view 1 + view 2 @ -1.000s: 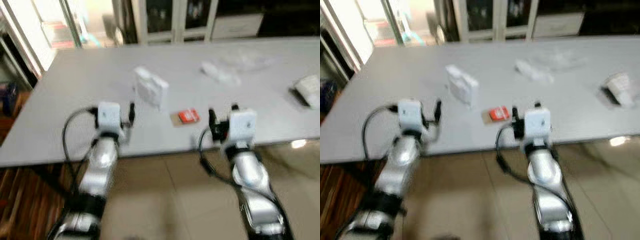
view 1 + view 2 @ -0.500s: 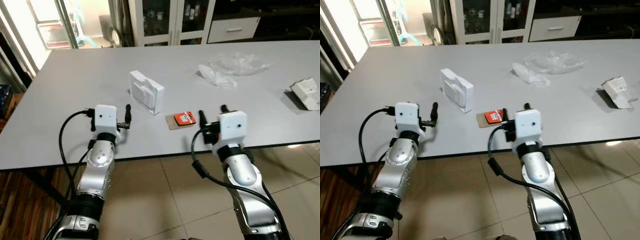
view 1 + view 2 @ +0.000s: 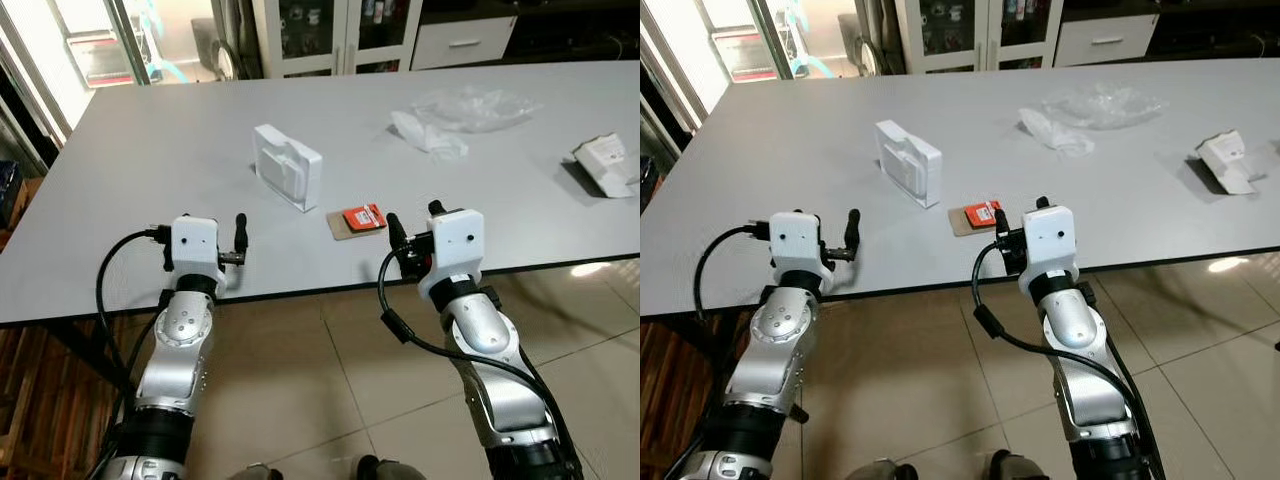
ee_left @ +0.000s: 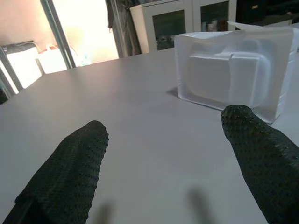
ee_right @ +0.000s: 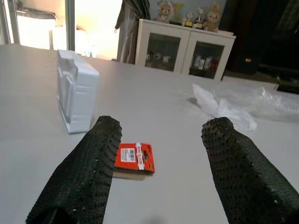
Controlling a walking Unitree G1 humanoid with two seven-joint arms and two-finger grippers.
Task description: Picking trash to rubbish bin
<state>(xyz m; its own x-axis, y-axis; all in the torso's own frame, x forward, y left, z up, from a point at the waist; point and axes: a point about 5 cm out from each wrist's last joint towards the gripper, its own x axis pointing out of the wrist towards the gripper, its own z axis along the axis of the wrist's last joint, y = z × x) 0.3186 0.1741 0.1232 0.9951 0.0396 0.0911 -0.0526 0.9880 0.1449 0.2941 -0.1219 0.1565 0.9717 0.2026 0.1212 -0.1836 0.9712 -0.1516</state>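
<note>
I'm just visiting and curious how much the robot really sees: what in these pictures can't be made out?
- Orange card: its print is too small to read in any view.
- White box at the table's right edge: cut off by the frame in the left eye view.
- Cabinet contents: too small and dim behind the glass.
- A rubbish bin: its place cannot be told.

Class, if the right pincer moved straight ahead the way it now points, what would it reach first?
Probably nothing on the table: it would pass over the small red packet, lying just ahead of the open right pincer, slightly towards one finger.
</note>
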